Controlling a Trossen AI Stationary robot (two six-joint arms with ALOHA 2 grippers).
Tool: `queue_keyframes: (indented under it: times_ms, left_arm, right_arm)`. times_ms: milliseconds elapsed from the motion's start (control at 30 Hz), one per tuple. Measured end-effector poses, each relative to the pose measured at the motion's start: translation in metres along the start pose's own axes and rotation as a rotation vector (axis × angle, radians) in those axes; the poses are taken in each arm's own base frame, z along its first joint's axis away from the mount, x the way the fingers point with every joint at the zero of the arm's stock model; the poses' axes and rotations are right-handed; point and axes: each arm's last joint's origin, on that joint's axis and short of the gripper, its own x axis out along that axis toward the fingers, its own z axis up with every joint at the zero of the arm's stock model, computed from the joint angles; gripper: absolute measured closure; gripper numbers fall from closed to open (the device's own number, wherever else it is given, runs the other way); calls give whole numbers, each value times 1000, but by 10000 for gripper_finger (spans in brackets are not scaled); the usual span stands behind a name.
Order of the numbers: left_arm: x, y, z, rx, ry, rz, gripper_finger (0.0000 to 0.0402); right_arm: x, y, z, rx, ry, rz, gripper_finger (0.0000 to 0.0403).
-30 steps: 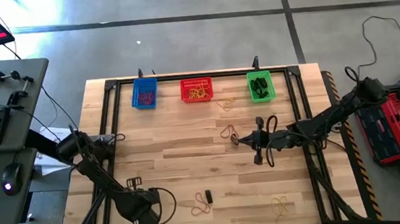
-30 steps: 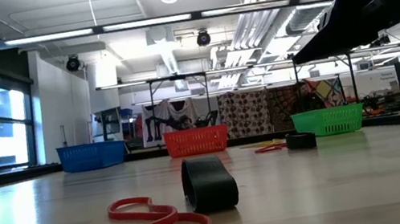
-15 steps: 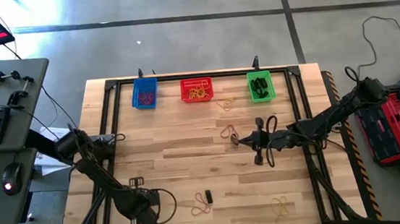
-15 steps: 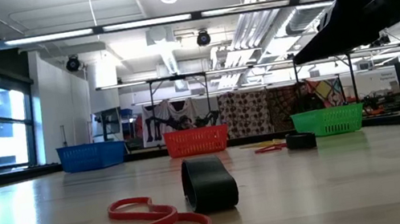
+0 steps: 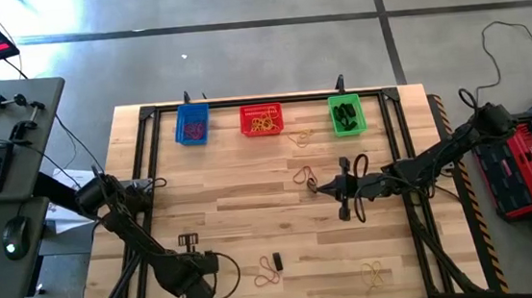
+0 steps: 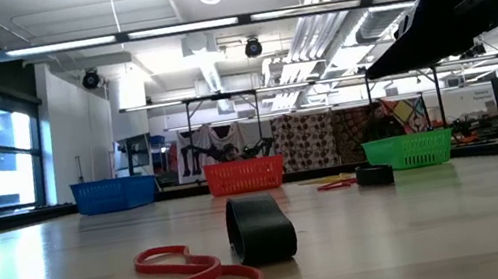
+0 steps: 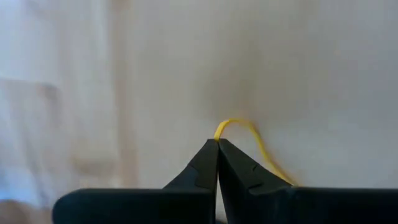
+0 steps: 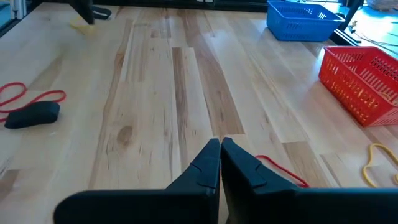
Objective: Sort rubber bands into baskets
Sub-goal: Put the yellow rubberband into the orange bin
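My left gripper (image 5: 189, 241) is near the table's front left, above the wood, shut on a thin yellow rubber band (image 7: 252, 134). My right gripper (image 5: 316, 186) hangs low over the table's middle, shut. A red band (image 8: 280, 171) lies on the wood right beside its fingertips; I cannot tell whether they touch. The blue (image 5: 192, 124), red (image 5: 262, 120) and green (image 5: 345, 115) baskets stand in a row along the far edge, each with bands inside. My left gripper pinches the yellow band between its two fingertips at one point of the loop (image 7: 219, 132). The fingers point down at the table. The band arcs out from the tips and trails off beside one finger.
An orange band (image 5: 269, 274) and a short thick black band (image 5: 277, 261) lie near the front edge; they fill the low view's foreground (image 6: 260, 229). Yellow bands lie at the front right (image 5: 374, 275) and before the green basket (image 5: 301, 138). A black frame (image 5: 147, 113) rims the table.
My left gripper has gone a little toward the table's right edge and has shut on the yellow band.
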Motion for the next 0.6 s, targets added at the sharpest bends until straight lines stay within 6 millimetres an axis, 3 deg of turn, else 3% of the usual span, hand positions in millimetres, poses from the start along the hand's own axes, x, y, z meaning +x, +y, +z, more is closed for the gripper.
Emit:
queue_keyframes:
  times_ms: [400,600]
  left_arm:
    - [3,28,39,-63,-278,179,401]
    - [-15,48,55,-137,-428,192,401]
  right_arm:
    - [0,0,4,24,-43,3,304]
    - [0,1,8,40,-77,10,274]
